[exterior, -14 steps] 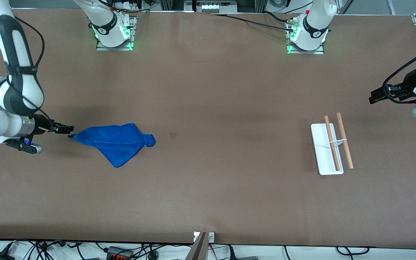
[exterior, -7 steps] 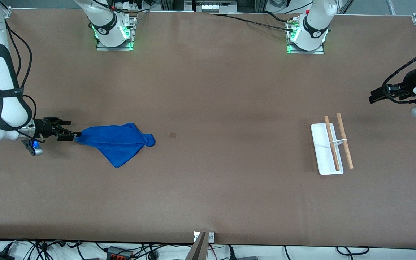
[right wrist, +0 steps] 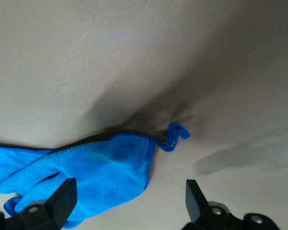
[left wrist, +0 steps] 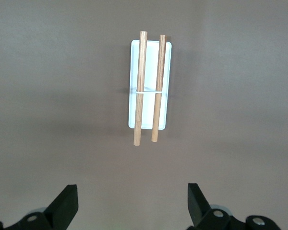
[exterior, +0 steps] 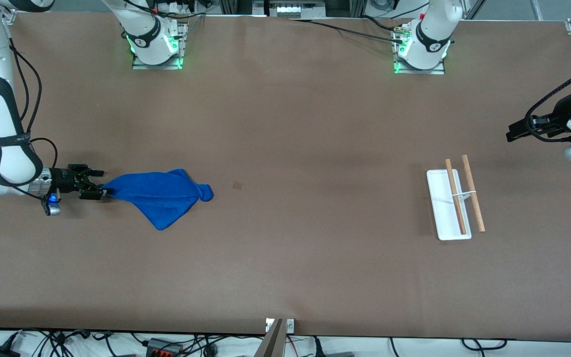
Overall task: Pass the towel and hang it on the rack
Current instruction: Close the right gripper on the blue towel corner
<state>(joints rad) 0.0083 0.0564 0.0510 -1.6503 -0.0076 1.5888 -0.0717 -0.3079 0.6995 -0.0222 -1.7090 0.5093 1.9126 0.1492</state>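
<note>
My right gripper point(exterior: 98, 185) sits low at the towel's point(exterior: 159, 195) corner, fingers spread wide, holding nothing; whether they touch the cloth cannot be told. The towel lies crumpled on the table point(exterior: 285, 124) toward my right arm's end, bright blue, its small loop point(right wrist: 175, 135) showing. My left gripper point(left wrist: 132, 203) waits, open and empty, above the rack point(exterior: 454, 202).

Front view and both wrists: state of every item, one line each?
towel: crumpled flat on the table, not lifted
rack: upright, both rods bare
right pincer: open, low at the towel's corner
left pincer: open, waiting above the rack
</note>
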